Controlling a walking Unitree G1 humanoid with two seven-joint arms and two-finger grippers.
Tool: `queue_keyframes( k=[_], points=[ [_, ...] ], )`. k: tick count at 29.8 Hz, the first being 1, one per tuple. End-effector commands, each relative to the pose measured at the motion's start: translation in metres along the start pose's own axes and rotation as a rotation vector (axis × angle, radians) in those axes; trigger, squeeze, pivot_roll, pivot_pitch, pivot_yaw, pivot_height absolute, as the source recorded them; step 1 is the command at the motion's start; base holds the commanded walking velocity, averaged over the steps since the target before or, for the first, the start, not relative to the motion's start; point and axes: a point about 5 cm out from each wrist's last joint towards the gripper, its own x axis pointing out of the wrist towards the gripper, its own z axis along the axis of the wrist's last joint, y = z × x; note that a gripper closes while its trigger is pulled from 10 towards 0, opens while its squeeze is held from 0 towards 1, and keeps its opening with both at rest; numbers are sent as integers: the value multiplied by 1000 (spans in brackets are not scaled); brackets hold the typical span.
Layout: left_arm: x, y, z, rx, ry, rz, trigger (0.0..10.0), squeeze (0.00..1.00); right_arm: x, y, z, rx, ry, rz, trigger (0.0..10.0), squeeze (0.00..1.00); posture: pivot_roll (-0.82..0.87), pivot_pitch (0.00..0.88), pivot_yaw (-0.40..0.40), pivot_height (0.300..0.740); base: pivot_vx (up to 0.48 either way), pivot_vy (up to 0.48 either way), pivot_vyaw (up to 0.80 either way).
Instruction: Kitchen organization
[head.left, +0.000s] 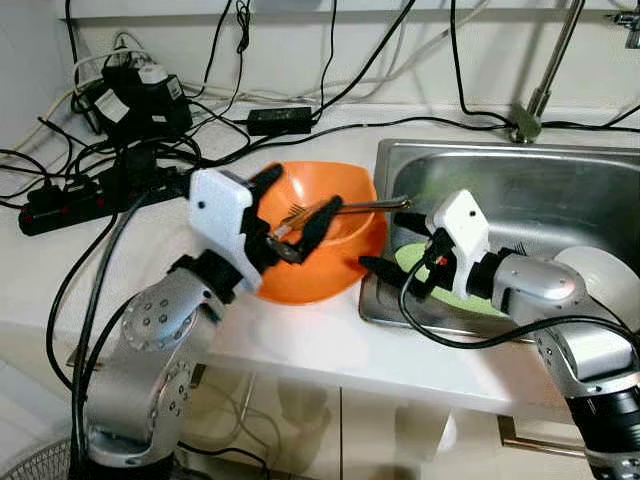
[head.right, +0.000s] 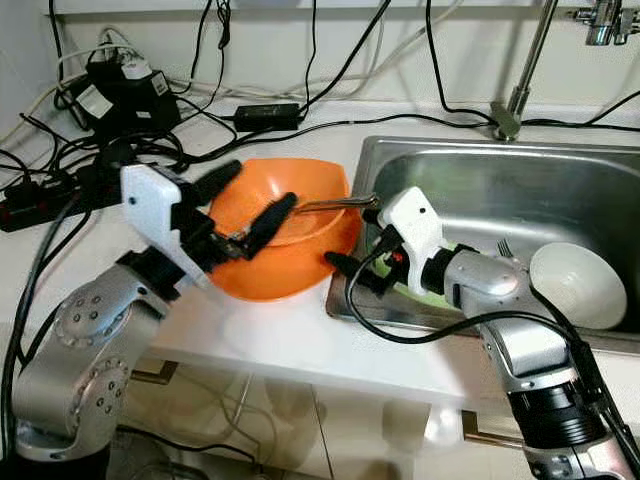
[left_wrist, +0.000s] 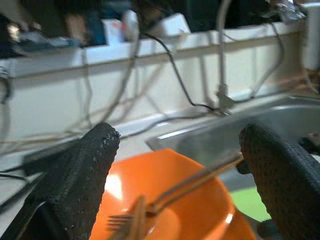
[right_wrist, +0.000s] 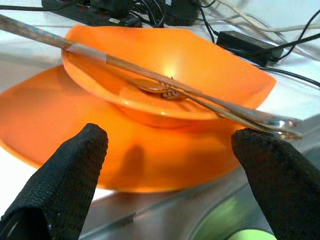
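Silver arms fill the lower frame in the left eye view. Left gripper (head.left: 290, 215) sits centre-left over the orange bowl (head.left: 345, 205), fingers spread, nothing pinched. Bowl rests on an orange plate (head.left: 310, 280) on the white counter (head.left: 310, 345), hard against the sink (head.left: 520, 185) edge. Fork (head.left: 335, 211) lies in the bowl: tines toward frame left, handle running right, past the rim toward the sink. Right gripper (head.left: 390, 235) at centre, jaws apart, empty, just beside the handle end. Sink holds a green plate (head.left: 415, 262) under the right wrist and a white bowl (head.left: 605, 280) at right edge.

Right eye view: same layout; black cables and a power strip (head.right: 40, 205) at upper left, faucet (head.right: 520, 70) upper right.

Left wrist view: two black fingers (left_wrist: 75, 180) wide apart at the lower corners; orange bowl between them, fork across it, long axis slanting from lower centre up to the right.

Right wrist view: fingers (right_wrist: 60, 185) spread wide; bowl stacked on plate, a second utensil (right_wrist: 165, 90) lies beside the fork, kind unclear.
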Motion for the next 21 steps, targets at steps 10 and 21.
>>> queue_keyframes(
  k=[10, 21],
  points=[
    [9, 10, -10, 29, -49, 187, 10000, 0, 5, -1, 6, 8, -36, -11, 10000, 0, -70, 0, 92, 740, 0, 0, -214],
    [20, 11, -11, 26, -71, 219, 10000, 0, 11, 2, 8, 2, -55, 2, 10000, 0, -72, 0, 96, 740, 0, -224, 0]
  ],
)
